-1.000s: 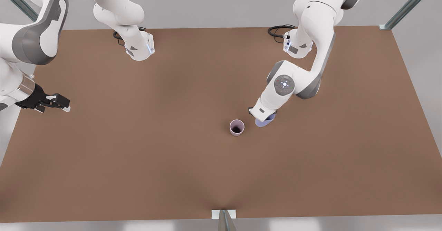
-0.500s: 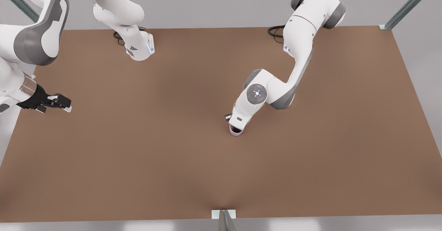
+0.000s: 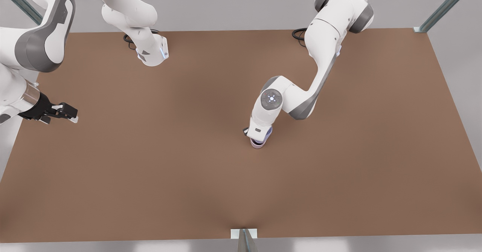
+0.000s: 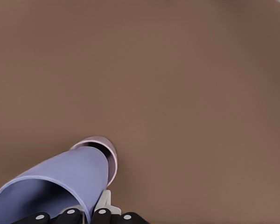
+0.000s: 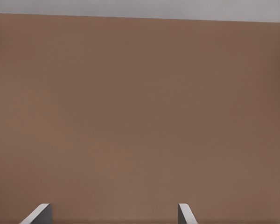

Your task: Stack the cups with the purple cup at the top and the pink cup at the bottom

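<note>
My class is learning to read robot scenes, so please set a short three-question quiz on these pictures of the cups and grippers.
1. True or false: the purple cup stands alone on the table, far from the pink cup.
2. Which gripper holds the purple cup? A) left gripper B) right gripper C) neither
3. Fill in: the right gripper waits at the front view's left with its fingers ____.

Key: 1 false, it is held right over the pink cup. 2 A. 3 open.
</note>
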{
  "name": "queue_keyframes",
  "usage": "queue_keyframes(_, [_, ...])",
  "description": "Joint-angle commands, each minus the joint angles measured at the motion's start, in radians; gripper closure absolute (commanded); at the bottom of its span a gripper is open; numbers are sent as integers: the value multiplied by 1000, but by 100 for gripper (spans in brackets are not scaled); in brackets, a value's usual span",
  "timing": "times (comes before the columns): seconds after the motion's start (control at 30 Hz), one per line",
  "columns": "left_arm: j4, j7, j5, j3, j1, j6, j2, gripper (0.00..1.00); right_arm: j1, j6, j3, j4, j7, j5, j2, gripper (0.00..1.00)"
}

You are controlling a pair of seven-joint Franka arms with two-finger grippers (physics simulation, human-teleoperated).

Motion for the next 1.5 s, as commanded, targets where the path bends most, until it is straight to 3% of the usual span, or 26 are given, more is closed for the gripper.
queue_keyframes(0.0, [-3, -102, 3, 0, -2, 22, 0, 79, 1, 1, 0, 0, -3, 0, -4, 0])
queue_keyframes(0.67, [-9, -93, 0, -2, -11, 16, 45, 79, 4, 7, 0, -1, -1, 11, 0, 0])
queue_keyframes(0.8, [-9, -90, 2, 0, -11, 17, 51, 71, 7, 7, 0, 2, 2, 8, 20, 0])
queue_keyframes(1.1, [-6, -93, 2, 0, -10, 14, 51, 70, 7, 6, 1, 4, 3, 12, 20, 0])
queue_keyframes(1.17, [-3, -91, 3, 0, -10, 11, 48, 59, 7, 6, 1, 4, 3, 11, 20, 0])
queue_keyframes(1.33, [5, -98, 5, 0, -11, -7, 29, 42, 7, 7, 1, 4, 3, 11, 22, 0])
queue_keyframes(1.47, [7, -82, 3, 0, -10, -52, 6, 40, 7, 7, 1, 4, 3, 14, 20, 0])
